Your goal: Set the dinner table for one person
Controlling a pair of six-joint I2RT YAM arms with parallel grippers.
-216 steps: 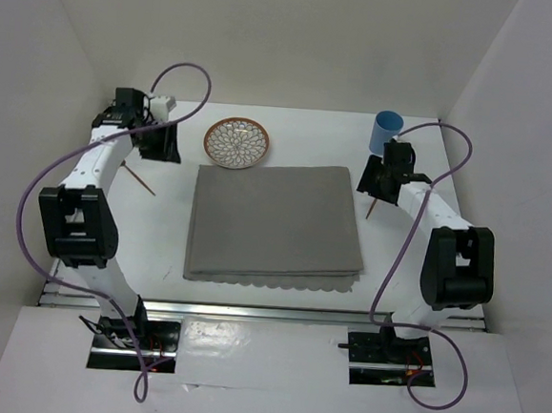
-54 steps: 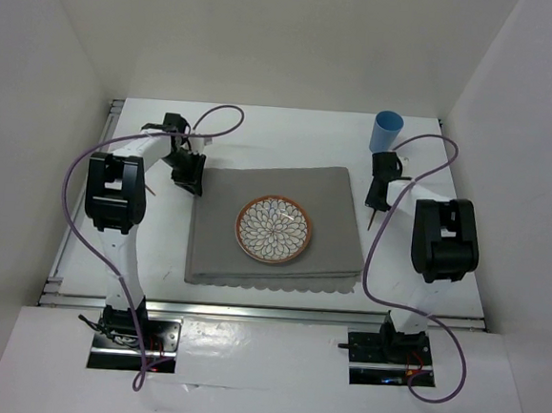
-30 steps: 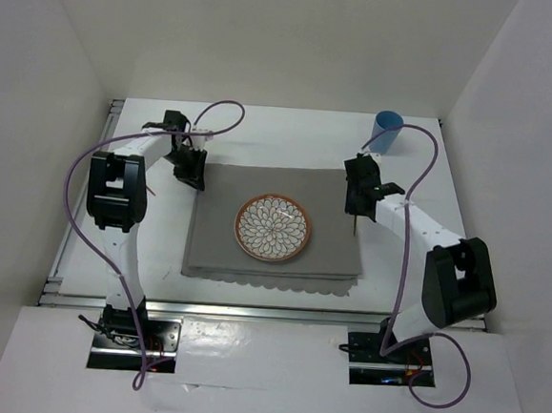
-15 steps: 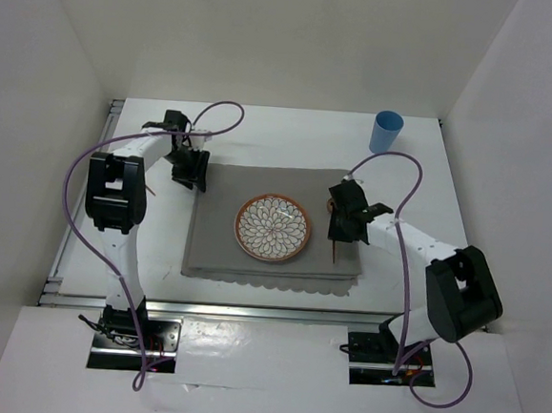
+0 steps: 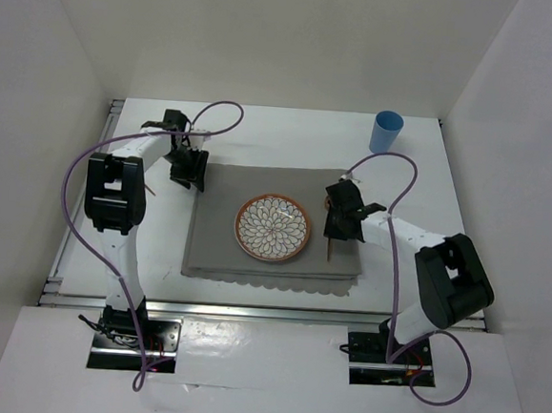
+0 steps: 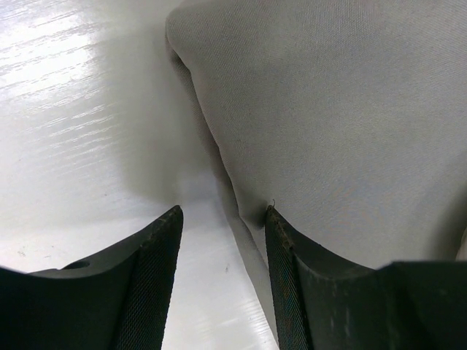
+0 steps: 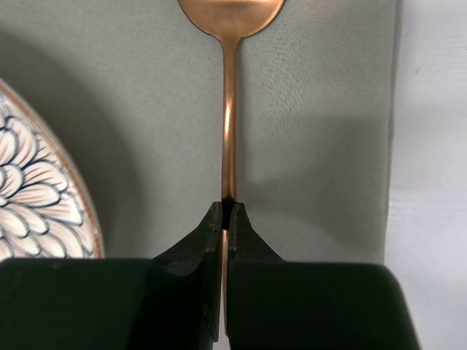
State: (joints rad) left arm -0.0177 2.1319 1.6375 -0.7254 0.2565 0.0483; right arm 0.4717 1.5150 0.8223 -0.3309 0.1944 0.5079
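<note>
Right wrist: right gripper (image 7: 225, 211) pinches spoon (image 7: 228, 131) handle over mat (image 7: 314, 109), beside plate (image 7: 36, 197); thin grip could let it swivel and clip the rim. Left gripper (image 6: 222, 213) gapes astride mat edge on table (image 6: 73, 109), could snag it.

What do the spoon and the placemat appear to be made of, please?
The spoon looks like polished copper-toned metal, judging by bright glints along its handle. The placemat looks like matte grey woven cloth: a fine weave shows and its edge folds softly.
</note>
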